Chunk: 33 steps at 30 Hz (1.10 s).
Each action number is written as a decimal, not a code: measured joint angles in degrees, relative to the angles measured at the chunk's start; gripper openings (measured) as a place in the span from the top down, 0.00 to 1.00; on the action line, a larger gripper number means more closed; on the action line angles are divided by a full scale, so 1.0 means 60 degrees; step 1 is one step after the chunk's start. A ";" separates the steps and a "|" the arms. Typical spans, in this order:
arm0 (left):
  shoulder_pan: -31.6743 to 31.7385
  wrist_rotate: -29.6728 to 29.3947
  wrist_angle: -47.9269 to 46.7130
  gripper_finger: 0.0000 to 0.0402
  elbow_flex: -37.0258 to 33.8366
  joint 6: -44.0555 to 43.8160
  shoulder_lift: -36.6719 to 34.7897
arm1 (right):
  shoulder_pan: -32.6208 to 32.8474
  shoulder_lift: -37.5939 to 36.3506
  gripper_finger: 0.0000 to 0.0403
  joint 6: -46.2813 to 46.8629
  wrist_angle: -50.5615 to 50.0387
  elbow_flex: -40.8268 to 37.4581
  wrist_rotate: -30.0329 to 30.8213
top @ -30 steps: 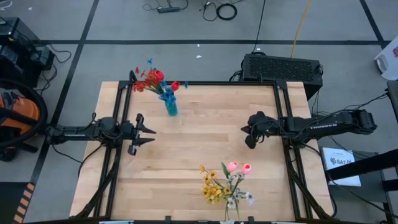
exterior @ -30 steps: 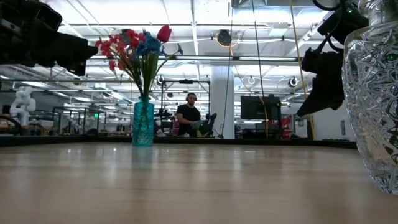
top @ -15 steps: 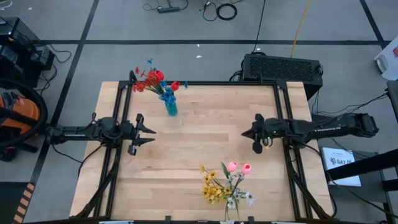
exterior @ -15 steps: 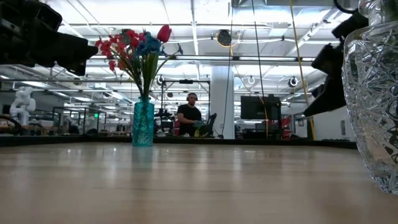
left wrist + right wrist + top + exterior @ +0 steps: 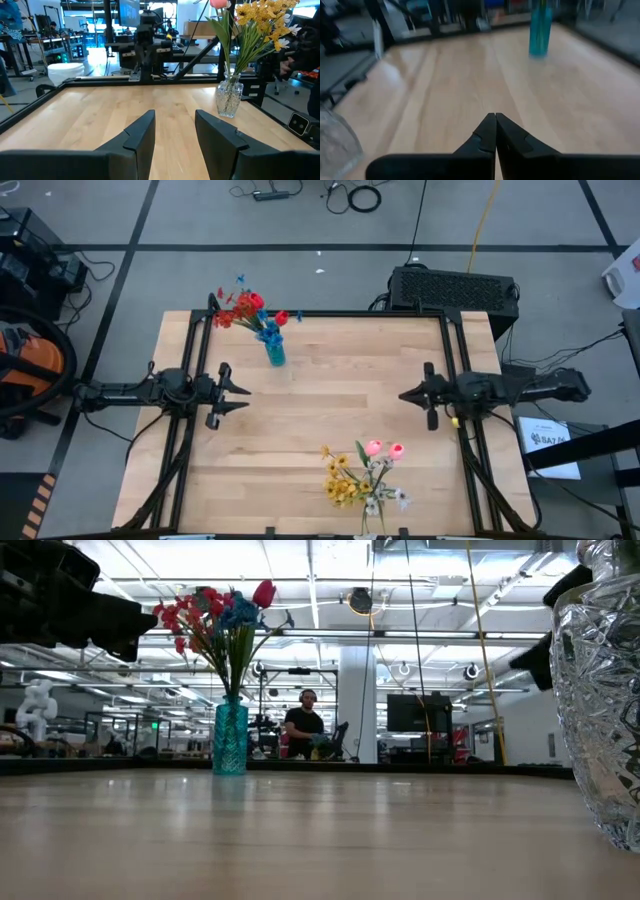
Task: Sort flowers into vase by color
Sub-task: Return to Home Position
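Observation:
A teal vase [image 5: 275, 355] stands at the table's far left and holds red and blue flowers [image 5: 250, 313]; it also shows in the low view [image 5: 230, 740] and the right wrist view [image 5: 540, 30]. A clear cut-glass vase [image 5: 229, 100] stands at the near edge with yellow, pink and white flowers [image 5: 365, 478]. My left gripper [image 5: 245, 392] is open and empty at the table's left, its fingers apart in its wrist view [image 5: 175, 130]. My right gripper [image 5: 403, 396] is shut and empty near the table's right edge, its fingertips together in its wrist view [image 5: 495, 120].
Bare wooden tabletop [image 5: 330, 390] lies between the two grippers. The glass vase looms at the low view's right edge [image 5: 600, 690]. A black frame rail [image 5: 455, 350] runs along the table's sides. A person sits far off in the room [image 5: 303, 725].
My right arm has drawn back toward the table's right edge, and its gripper has rolled about the wrist. The flowers and both vases have stayed where they were.

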 joint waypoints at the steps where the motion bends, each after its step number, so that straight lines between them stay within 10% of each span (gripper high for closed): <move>1: 0.0000 0.0000 0.0000 0.64 0.0000 -0.0002 0.0000 | 0.0180 -0.0217 1.00 -0.0085 0.0090 0.0000 0.0244; 15: 0.0000 -0.0011 -0.0001 0.64 -0.0004 0.0000 0.0000 | 0.1199 -0.1774 1.00 -0.1880 0.2883 -0.1249 0.0405; 33: 0.0000 -0.0069 0.0004 0.64 -0.0007 0.0000 0.0000 | 0.0226 -0.2104 1.00 -0.1814 0.2353 -0.1246 -0.1323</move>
